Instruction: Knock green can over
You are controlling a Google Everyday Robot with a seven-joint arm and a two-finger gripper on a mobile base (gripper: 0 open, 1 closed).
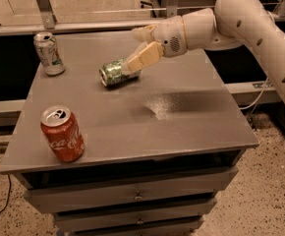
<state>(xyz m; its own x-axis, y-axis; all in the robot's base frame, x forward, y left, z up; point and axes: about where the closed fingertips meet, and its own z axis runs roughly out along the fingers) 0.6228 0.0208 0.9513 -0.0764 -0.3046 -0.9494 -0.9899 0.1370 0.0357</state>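
The green can (114,73) lies on its side on the grey table top (182,112), left of centre toward the back, with its silver top facing left and toward the front. My gripper (133,50) is just right of the can and slightly above it. Its fingers are spread apart and hold nothing. The lower finger (143,58) reaches down to the can's right end and touches or nearly touches it. The white arm (250,18) comes in from the upper right.
A red Coca-Cola can (62,134) stands upright near the front left corner. A silver-white can (49,53) stands upright at the back left. A metal rail (83,27) runs behind the table. Drawers are below the top, and a cable lies on the floor at left.
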